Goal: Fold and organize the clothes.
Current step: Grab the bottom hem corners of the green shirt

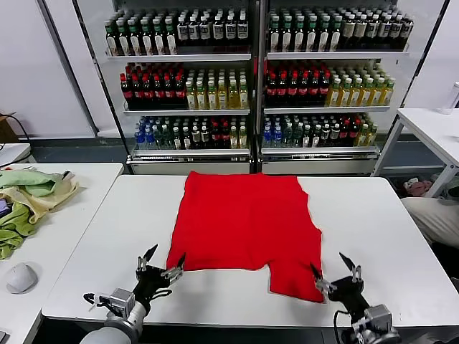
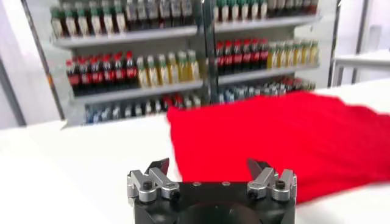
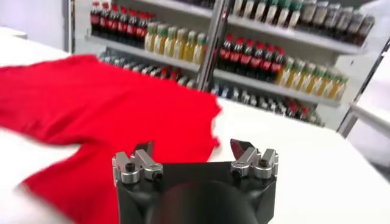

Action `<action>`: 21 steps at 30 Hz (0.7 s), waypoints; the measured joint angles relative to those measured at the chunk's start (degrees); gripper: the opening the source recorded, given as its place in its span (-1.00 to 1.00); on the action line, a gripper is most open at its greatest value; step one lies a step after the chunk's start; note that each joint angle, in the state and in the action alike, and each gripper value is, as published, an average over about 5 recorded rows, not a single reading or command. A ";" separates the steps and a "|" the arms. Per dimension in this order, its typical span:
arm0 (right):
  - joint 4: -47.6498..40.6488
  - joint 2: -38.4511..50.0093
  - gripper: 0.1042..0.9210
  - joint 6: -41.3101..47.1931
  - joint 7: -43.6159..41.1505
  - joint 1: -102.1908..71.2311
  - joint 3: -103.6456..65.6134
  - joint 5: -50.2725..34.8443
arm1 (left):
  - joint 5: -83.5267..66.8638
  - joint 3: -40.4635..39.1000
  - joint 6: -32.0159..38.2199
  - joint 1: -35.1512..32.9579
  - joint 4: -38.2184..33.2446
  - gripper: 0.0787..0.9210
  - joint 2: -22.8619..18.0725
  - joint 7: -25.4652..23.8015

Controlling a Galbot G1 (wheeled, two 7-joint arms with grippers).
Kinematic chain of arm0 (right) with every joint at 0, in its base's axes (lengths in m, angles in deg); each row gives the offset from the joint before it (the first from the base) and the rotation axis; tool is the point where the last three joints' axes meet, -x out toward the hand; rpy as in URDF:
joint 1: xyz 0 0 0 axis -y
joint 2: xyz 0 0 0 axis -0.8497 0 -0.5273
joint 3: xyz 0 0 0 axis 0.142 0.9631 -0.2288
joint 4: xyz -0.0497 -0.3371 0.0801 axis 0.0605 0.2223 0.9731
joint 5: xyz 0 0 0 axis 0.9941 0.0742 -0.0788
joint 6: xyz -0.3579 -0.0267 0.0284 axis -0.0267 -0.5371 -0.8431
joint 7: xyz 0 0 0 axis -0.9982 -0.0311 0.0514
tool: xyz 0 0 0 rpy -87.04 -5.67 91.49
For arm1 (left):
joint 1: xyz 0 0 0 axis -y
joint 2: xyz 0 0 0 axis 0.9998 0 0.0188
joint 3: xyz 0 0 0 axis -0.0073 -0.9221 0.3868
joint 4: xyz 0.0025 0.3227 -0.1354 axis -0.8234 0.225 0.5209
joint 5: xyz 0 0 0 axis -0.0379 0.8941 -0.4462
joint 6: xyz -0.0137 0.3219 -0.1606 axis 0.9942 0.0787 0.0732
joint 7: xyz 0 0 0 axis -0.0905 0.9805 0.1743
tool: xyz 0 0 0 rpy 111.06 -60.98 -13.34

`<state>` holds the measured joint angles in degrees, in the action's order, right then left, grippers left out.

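Red soft-fabric short-sleeved T-shirt (image 1: 244,226) fills the centre of the head view, folded in half lengthwise on the white table (image 1: 387,229), plain side up; one sleeve juts toward the lower right, its edge rippled. At the lower left of the frame the left gripper (image 1: 161,266) hovers just off the shirt's near corner, jaws spread and empty. The right gripper (image 1: 334,271) sits lower right beside the jutting sleeve, jaws likewise apart, holding nothing. Both seem staged at the near edge, probably ready to pinch it for a further fold. Pale green and yellow cloths (image 1: 29,197) lie at far left.

Left wrist view: the shirt (image 2: 280,140) spans centre right, the empty jaws at the bottom edge.

Right wrist view: the shirt (image 3: 91,109) covers the left half; the parted jaws are at the bottom.
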<state>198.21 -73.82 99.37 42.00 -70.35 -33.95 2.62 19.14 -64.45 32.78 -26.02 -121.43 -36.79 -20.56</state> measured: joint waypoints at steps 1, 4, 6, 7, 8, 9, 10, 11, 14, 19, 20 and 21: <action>-0.04 -0.02 0.76 0.04 0.09 -0.10 0.15 -0.02 | -0.08 0.06 -0.13 0.04 0.17 0.77 0.01 0.14; -0.22 -0.11 0.76 0.19 0.50 -0.59 0.95 -0.11 | -0.54 0.25 -0.74 0.30 1.00 0.77 0.02 0.64; -0.31 -0.20 0.76 0.30 0.84 -0.84 1.63 -0.17 | -0.96 0.27 -1.14 0.62 1.63 0.77 -0.03 0.87; -0.31 -0.25 0.74 0.37 1.03 -0.90 1.97 -0.24 | -1.16 0.23 -1.29 0.82 1.94 0.77 -0.08 0.94; -0.30 -0.28 0.72 0.44 1.22 -0.94 2.30 -0.33 | -1.35 0.18 -1.41 1.03 2.22 0.77 -0.15 0.99; -0.28 -0.30 0.68 0.53 1.43 -0.96 2.60 -0.44 | -1.51 0.12 -1.51 1.21 2.45 0.77 -0.22 1.03; -0.26 -0.30 0.62 0.63 1.64 -0.97 2.90 -0.59 | -1.64 0.05 -1.59 1.36 2.63 0.76 -0.29 1.05; -0.25 -0.29 0.56 0.75 1.84 -0.97 3.17 -0.76 | -1.74 -0.02 -1.65 1.46 2.75 0.75 -0.35 1.06; -0.33 -0.31 0.35 1.12 2.36 -0.90 3.73 -1.39 | -1.93 -0.28 -1.79 1.48 2.86 0.64 -0.45 0.92; -0.60 -0.61 -0.01 1.86 2.99 -0.71 4.54 -2.99 | -2.11 -0.79 -1.88 1.23 2.97 0.30 -0.60 0.41; -0.60 -0.66 -0.07 2.01 3.06 -0.72 4.61 -3.37 | -2.11 -0.89 -1.89 1.17 2.98 0.24 -0.64 0.30; -0.58 -0.69 -0.13 2.14 3.10 -0.73 4.63 -3.73 | -2.11 -0.99 -1.89 1.11 2.98 0.17 -0.68 0.20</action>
<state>197.63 -74.51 101.51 45.11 -71.08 -29.32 -1.11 17.03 -65.44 30.89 -24.91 -118.46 -37.46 -20.37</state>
